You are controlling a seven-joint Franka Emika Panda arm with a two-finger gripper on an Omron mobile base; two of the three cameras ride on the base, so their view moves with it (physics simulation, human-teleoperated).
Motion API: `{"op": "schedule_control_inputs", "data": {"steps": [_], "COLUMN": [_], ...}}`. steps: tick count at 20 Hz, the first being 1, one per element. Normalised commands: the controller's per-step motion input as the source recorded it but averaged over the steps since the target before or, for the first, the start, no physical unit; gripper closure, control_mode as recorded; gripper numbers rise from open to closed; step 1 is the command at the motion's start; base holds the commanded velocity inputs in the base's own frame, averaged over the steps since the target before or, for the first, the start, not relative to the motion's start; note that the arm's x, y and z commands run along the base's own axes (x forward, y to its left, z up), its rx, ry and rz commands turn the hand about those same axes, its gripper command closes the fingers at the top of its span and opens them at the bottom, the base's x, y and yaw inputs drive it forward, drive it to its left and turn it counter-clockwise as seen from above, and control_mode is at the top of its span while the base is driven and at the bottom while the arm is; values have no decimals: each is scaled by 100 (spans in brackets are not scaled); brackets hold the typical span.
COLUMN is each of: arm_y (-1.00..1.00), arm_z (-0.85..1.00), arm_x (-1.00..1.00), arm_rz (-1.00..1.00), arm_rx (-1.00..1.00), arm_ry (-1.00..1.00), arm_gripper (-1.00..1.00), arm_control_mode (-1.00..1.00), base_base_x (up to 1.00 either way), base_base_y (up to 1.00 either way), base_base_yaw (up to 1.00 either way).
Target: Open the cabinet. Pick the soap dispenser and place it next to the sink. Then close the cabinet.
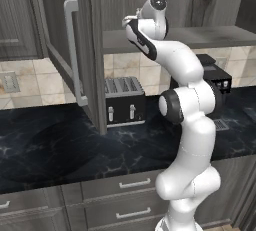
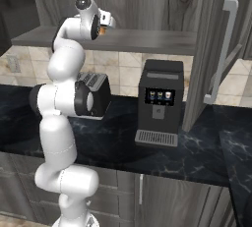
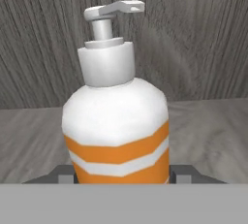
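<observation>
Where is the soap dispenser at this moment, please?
In the hand view, the soap dispenser stands upright on the open cabinet's shelf, between the gripper's fingertips, with the wood-grain back wall behind it.

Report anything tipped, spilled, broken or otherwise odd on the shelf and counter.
Nothing stands out. The soap dispenser stands upright on the cabinet shelf, pump on, no spill around it, with the gripper at its base. Both cabinet doors are swung open, as the job needs. The toaster and coffee machine sit squarely on the counter.
</observation>
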Motion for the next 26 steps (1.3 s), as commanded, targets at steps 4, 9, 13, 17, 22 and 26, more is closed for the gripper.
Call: {"op": "schedule_control_inputs", "data": {"steps": [4,9,13,17,22,26], "arm_y": [0,0,0,0,0,0], "arm_z": [0,0,0,1,7,10], "arm_x": [0,-22,-57,-78,-88,-94], "arm_rz": [0,0,0,2,3,2], "arm_rx": [0,0,1,1,1,3], "arm_ry": [0,0,-2,-6,-9,-9], "arm_gripper": [100,100,100,100,100,100], "arm_control_mode": [-100,-100,-100,-100,-100,-100], "base_base_x": [0,0,0,0,0,0], "base_base_y": [0,0,0,0,0,0], "base_base_yaw": [0,0,0,0,0,0]}}
